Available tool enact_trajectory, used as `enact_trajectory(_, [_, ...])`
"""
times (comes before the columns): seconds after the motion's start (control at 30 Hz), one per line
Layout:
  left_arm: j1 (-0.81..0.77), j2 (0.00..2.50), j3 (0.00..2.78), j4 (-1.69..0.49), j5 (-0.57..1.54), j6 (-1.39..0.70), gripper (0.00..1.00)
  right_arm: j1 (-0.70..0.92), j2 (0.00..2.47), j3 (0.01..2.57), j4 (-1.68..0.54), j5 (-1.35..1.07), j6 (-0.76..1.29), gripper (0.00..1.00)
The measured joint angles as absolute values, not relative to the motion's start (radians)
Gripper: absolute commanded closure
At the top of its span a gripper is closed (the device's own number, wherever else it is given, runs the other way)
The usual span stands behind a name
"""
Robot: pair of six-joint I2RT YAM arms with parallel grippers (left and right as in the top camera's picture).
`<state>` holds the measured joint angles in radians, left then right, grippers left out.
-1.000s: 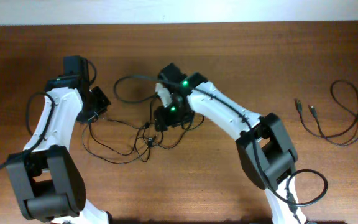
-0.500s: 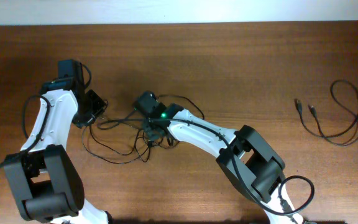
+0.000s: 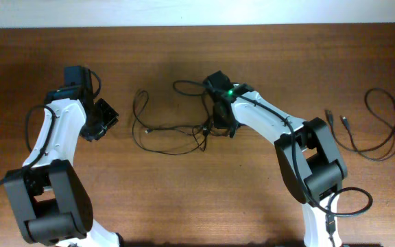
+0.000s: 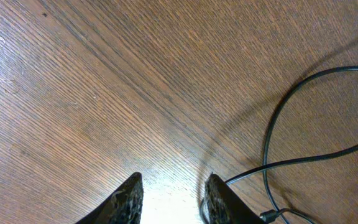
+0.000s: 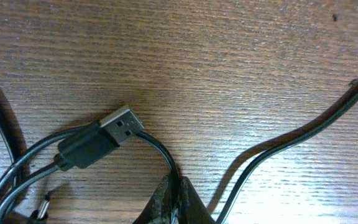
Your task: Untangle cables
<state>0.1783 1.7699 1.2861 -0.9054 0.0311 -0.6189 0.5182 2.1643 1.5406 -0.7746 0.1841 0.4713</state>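
Pinching the cables (image 5: 87, 147), right tool (image 5: 171, 190) closed; left tool (image 4: 173, 191) parted, empty beside them

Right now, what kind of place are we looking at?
Probably a robot lab or test bench: a left arm and a right arm at a wooden table, with loose black cables to practise on.

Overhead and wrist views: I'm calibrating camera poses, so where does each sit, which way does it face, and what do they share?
Overhead: fixed above, facing down on the table; left arm, right arm, the tangled cables, a separate cable right.
Left wrist: on the left arm, facing down at wood; left pincer tips apart, empty.
Right wrist: facing down; right pincer shut on the tangled cables beside a USB plug.
Shared: all three show the tangled cables.
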Motion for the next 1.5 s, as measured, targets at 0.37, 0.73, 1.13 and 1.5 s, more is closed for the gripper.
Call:
enact_trajectory(0.37, [0.178, 1.77, 1.286, -0.894, 0.064, -0.576, 0.28, 0.488, 2.178, 1.736, -1.063, -0.402, 0.176, 0.16])
enact_trajectory(0.73, [0.178, 1.77, 1.285, -0.894, 0.079, -0.576, 0.27, 0.687, 2.188, 1.736, -0.844, -0.377, 0.109, 0.29])
enact_trajectory(1.13, [0.178, 1.77, 1.284, -0.869, 0.096, -0.544, 0.0, 0.708, 2.24, 1.737, -0.807, -0.318, 0.105, 0.96])
enact_trajectory(1.5, [0.18, 1.77, 1.284, -0.791, 0.312, -0.418, 0.01, 0.553, 2.08, 1.976, -0.846, -0.884, 0.105, 0.96])
